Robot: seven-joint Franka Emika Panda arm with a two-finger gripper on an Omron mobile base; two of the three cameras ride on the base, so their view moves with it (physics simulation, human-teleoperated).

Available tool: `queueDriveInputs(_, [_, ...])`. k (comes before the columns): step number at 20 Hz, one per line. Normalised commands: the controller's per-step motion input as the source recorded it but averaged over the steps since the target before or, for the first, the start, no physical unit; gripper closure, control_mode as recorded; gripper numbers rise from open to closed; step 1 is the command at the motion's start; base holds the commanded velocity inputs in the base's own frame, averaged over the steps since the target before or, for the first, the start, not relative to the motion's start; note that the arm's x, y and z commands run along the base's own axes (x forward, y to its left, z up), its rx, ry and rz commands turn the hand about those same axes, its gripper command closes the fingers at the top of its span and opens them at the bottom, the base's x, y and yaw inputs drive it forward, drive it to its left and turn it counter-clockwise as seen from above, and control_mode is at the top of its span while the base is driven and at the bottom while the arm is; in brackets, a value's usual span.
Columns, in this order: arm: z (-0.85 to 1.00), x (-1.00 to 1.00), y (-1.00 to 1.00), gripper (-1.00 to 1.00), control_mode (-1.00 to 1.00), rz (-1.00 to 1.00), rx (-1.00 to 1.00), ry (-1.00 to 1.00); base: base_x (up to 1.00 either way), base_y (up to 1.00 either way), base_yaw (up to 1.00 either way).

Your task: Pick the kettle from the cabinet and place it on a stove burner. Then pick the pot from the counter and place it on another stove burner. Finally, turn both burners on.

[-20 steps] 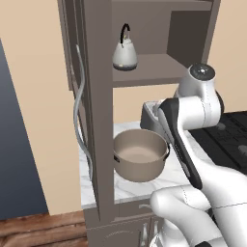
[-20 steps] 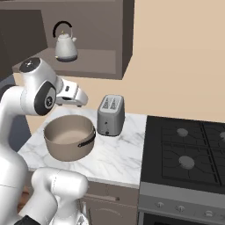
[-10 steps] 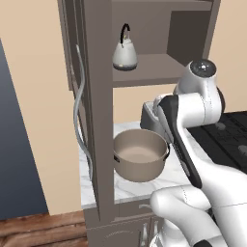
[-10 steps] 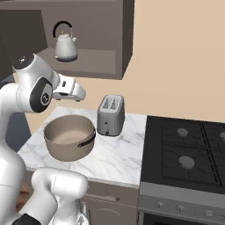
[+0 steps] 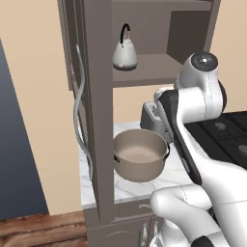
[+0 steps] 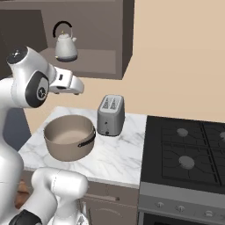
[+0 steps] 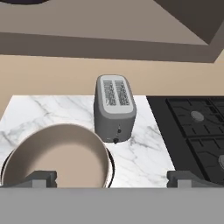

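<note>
The small silver-grey dome-shaped kettle with a thin black arched handle (image 6: 66, 45) stands upright on the shelf of the tall dark grey-brown wooden cabinet (image 6: 94, 66), at about 12 o'clock in the right base view and free of any contact with the robot. The white arm's two-finger gripper (image 6: 75, 89) hangs below that shelf, at roughly 5 o'clock from the kettle and well apart from it, pointing out over the counter. In the hand view the two dark fingertips (image 7: 40, 178) sit far apart at the bottom edge, so the fingers are spread wide with nothing between them. Beneath the gripper, at 6 o'clock from the kettle, the large wide round tan-beige pot with dark side handles (image 6: 69, 136) rests on the white grey-veined marble counter (image 6: 114, 156). A boxy grey two-slot toaster (image 6: 110, 115) stands just beside the pot at its 2 o'clock. The black cooktop with round grey burner caps under iron grates (image 6: 186, 147) adjoins the counter at 3 o'clock. In the left base view the cabinet's long wavy silver door handle (image 5: 79, 113) runs down at 9 o'clock of the pot.
</note>
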Motion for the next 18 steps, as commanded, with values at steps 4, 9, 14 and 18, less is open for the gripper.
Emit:
queueDriveInputs(4, [0.18, 0.00, 0.02, -1.00, -1.00, 0.00, -0.03, -0.04, 0.00, 0.00, 0.00])
queueDriveInputs(9, [0.15, 0.00, 0.03, -1.00, -1.00, 0.00, -0.03, -0.04, 0.00, 0.00, 0.00])
queueDriveInputs(14, [0.17, 0.00, 0.02, -1.00, -1.00, 0.00, -0.03, -0.03, 0.00, 0.00, 0.00])
queueDriveInputs(18, [0.16, 0.01, 0.02, -1.00, -1.00, 0.00, -0.04, -0.04, 0.00, 0.00, 0.00])
